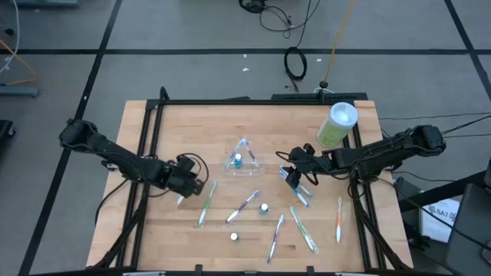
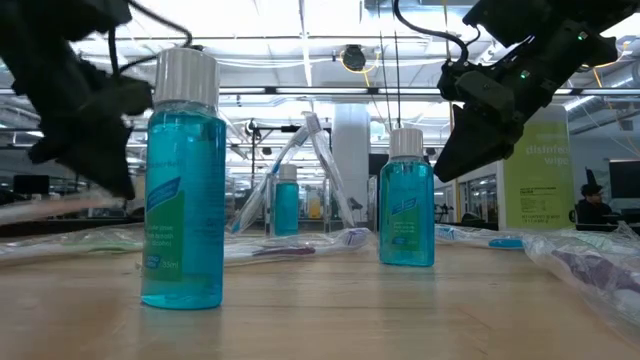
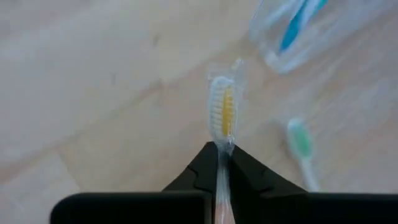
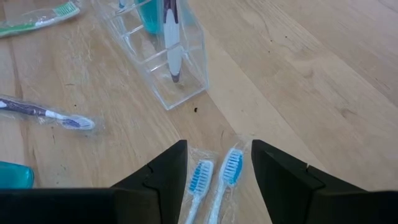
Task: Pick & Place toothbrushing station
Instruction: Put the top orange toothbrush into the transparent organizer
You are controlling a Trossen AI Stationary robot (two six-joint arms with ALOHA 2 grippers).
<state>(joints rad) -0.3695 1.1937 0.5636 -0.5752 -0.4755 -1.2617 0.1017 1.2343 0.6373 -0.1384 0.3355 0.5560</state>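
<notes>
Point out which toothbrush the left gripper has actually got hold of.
The yellow-and-white-bristled toothbrush, still in its clear wrapper. Its handle is pinched in the shut left gripper; the green-bristled toothbrush beside it lies loose on the table.

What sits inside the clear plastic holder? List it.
The clear plastic holder contains a teal mouthwash bottle and two leaning toothbrushes, one blue-and-white and one purple-and-white. Their tops are cut off in the right wrist view.

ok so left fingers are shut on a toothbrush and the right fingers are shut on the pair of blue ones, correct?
Half right. The left gripper is shut on a wrapped toothbrush with yellow-white bristles. But the right gripper is open: the right wrist view shows its fingers spread on either side of the two blue toothbrushes, which lie on the table, ungripped.
</notes>
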